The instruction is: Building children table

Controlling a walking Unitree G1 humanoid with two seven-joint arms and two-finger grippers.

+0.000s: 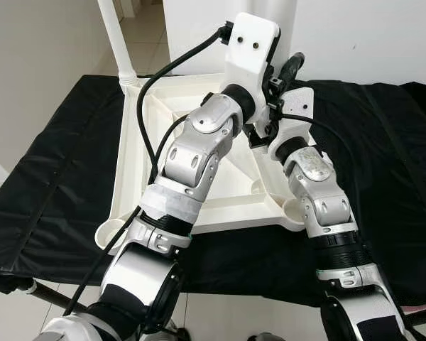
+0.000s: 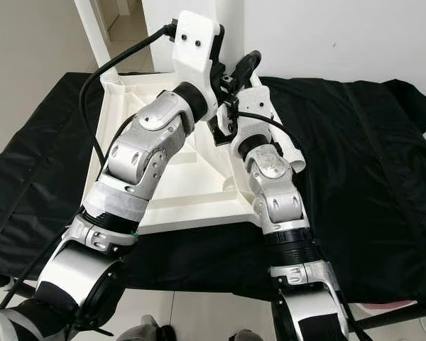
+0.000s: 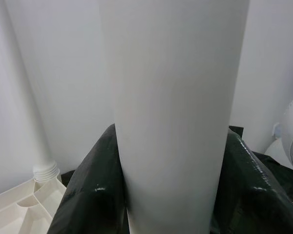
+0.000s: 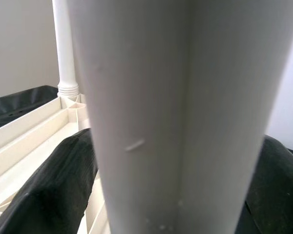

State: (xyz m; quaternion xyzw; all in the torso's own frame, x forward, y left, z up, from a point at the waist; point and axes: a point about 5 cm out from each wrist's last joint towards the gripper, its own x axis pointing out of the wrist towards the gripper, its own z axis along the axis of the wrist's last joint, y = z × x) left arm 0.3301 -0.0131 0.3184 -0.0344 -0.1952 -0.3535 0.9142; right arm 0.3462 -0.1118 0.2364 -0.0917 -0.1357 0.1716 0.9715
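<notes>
While both grippers' fingers (image 3: pixel 88 195) clamp the white leg (image 3: pixel 173 112), the arms hide its base on the tabletop (image 1: pixel 156 106)

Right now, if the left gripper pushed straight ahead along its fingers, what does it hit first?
The white table leg: it already sits between the left gripper fingers, so nothing lies ahead of it. Beyond looks like bare wall, depth unclear.

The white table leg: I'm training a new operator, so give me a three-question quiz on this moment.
1. True or false: both grippers grip the same white leg.
2. What does the upturned tabletop lie on? A) bare floor B) black cloth C) a chair
3. Fill in: another leg already stands in a ____ socket.

Key: 1 true, left gripper and right gripper both clamp it; 2 B, black cloth; 3 corner.
</notes>
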